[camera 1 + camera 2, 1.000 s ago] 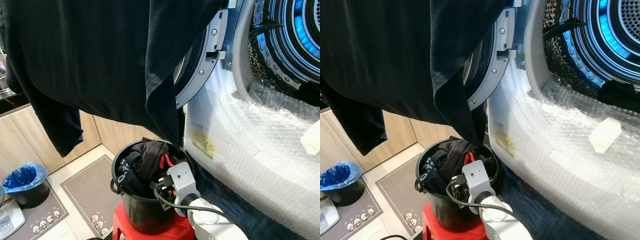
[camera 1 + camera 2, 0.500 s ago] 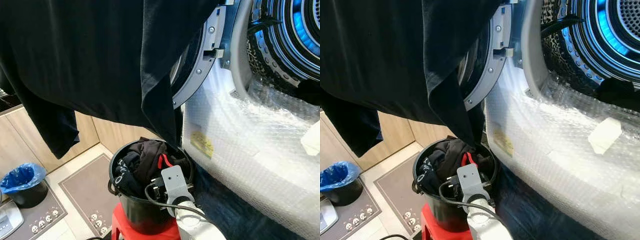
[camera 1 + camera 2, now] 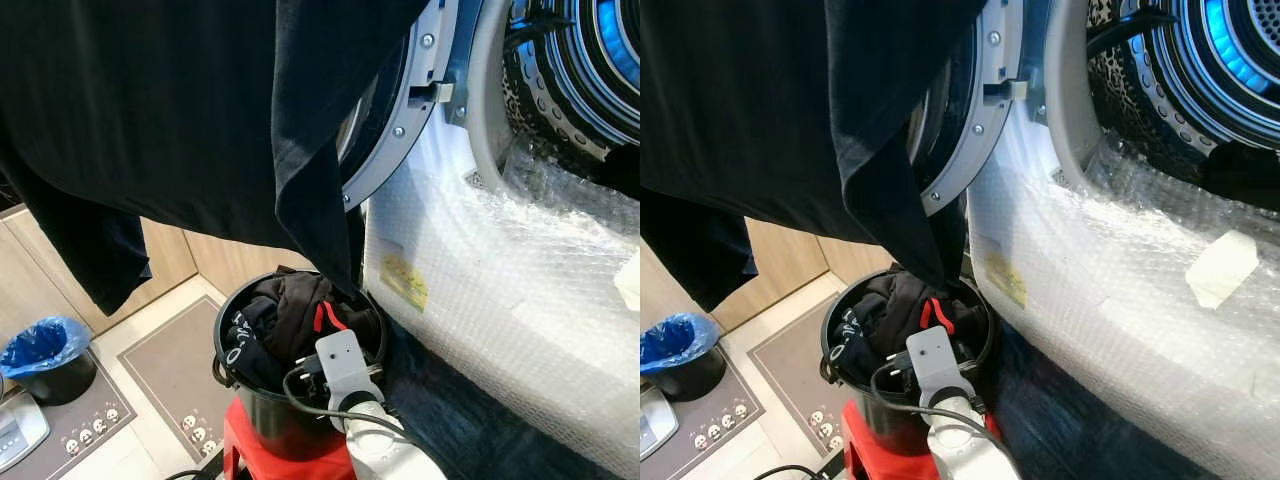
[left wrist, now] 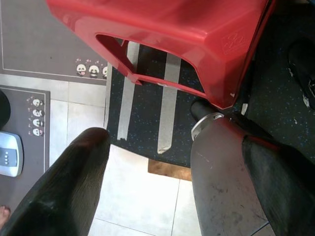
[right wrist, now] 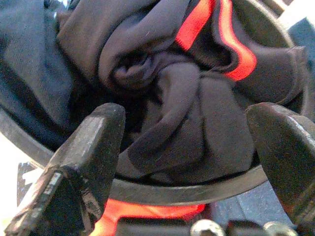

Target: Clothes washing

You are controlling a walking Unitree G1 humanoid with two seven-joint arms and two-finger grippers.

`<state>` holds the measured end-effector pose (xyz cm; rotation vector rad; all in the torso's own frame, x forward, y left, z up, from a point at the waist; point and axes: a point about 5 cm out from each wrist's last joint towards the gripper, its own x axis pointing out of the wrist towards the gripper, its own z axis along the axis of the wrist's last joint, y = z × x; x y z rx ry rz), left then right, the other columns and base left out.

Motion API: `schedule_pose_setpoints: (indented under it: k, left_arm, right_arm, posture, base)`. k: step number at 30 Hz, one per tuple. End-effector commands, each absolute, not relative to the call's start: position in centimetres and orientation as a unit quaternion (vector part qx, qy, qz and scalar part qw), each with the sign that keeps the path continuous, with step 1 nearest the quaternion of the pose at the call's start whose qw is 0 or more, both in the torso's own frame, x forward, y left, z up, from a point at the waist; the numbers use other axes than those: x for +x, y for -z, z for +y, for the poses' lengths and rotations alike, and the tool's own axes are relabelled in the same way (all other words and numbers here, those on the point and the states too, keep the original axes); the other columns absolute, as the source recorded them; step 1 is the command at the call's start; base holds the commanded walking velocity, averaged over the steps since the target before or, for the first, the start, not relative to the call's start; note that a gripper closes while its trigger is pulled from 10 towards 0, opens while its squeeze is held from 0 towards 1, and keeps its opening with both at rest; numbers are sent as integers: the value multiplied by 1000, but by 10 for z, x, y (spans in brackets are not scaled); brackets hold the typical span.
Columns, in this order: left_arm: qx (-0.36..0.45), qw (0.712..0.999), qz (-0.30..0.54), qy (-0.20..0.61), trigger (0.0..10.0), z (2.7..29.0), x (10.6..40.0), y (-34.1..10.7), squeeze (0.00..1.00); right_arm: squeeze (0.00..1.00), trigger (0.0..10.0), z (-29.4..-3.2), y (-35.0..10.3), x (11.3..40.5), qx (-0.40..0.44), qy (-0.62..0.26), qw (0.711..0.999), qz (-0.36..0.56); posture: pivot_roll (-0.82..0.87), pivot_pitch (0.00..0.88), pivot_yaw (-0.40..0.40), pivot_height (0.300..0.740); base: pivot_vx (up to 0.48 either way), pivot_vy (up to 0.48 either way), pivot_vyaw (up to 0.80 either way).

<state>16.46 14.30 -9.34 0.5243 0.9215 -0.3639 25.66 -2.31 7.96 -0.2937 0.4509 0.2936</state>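
Black bucket point(image 3: 262, 420) is sitting on red stool point(image 3: 262, 460), near-centre, just left of washer point(image 3: 520, 270). It's holding bunched dark clothes w/ red trim point(image 3: 300, 320). Big black garment point(image 3: 190, 110) is hanging across top left, its tip dipping to bucket rim. Washer door point(image 3: 405, 110) is standing open, drum point(image 3: 1210, 60) glowing blue far right.

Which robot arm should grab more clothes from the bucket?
The right. Its open right gripper hovers just above the clothes in the bucket, while the left gripper hangs low by the red stool.
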Motion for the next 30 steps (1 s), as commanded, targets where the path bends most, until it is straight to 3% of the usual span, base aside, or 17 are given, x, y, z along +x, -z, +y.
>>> schedule_pose_setpoints:
  k: [1, 6, 8, 9, 10, 11, 12, 14, 15, 16, 30]
  left_arm:
    - [217, 805, 511, 208, 10000, 127, 112, 113, 0]
    - [211, 806, 515, 203, 10000, 127, 109, 114, 0]
    - [209, 807, 515, 201, 10000, 126, 108, 114, 0]
    - [207, 807, 516, 199, 10000, 126, 108, 114, 0]
    - [206, 807, 516, 198, 10000, 126, 108, 114, 0]
    - [206, 807, 517, 198, 10000, 126, 107, 114, 0]
    - [205, 808, 517, 197, 10000, 126, 107, 114, 0]
    - [204, 808, 517, 196, 10000, 125, 107, 114, 0]
    - [204, 808, 517, 196, 10000, 125, 107, 114, 0]
    - [203, 808, 517, 194, 10000, 126, 107, 114, 0]
    - [204, 808, 519, 189, 10000, 129, 107, 114, 0]
  right_arm:
    - [0, 10000, 14, -86, 239, -91, -183, 951, 231]
    - [0, 10000, 20, -83, 232, -93, -192, 946, 242]
    - [0, 9294, 22, -83, 230, -96, -190, 945, 247]
    - [0, 8314, 23, -83, 229, -97, -189, 945, 248]
    - [0, 5843, 24, -82, 229, -100, -186, 945, 249]
    - [0, 5843, 24, -82, 229, -102, -184, 945, 250]
    - [0, 4824, 24, -81, 229, -105, -177, 945, 254]
    - [0, 4235, 23, -80, 230, -101, -165, 945, 262]
    - [0, 2549, 22, -80, 230, -99, -160, 946, 264]
    - [0, 0, 21, -81, 233, -94, -149, 948, 265]
    - [0, 0, 20, -88, 239, -78, -121, 954, 262]
  posture:
    - [-22, 203, -36, 740]
    - [-15, 215, -41, 740]
    - [-9, 221, -45, 740]
    - [-9, 221, -45, 740]
    - [-7, 222, -45, 740]
    - [-7, 222, -46, 740]
    - [-6, 224, -46, 740]
    - [-3, 227, -46, 740]
    - [0, 230, -45, 740]
    - [-1, 230, -44, 740]
    - [-2, 226, -43, 740]
  base:
    - [0, 0, 0]
    - [0, 0, 0]
    - [0, 0, 0]
    - [0, 0, 0]
    - [0, 0, 0]
    - [0, 0, 0]
    - [0, 0, 0]
    - [0, 0, 0]
    - [0, 0, 0]
    - [0, 0, 0]
    - [0, 0, 0]
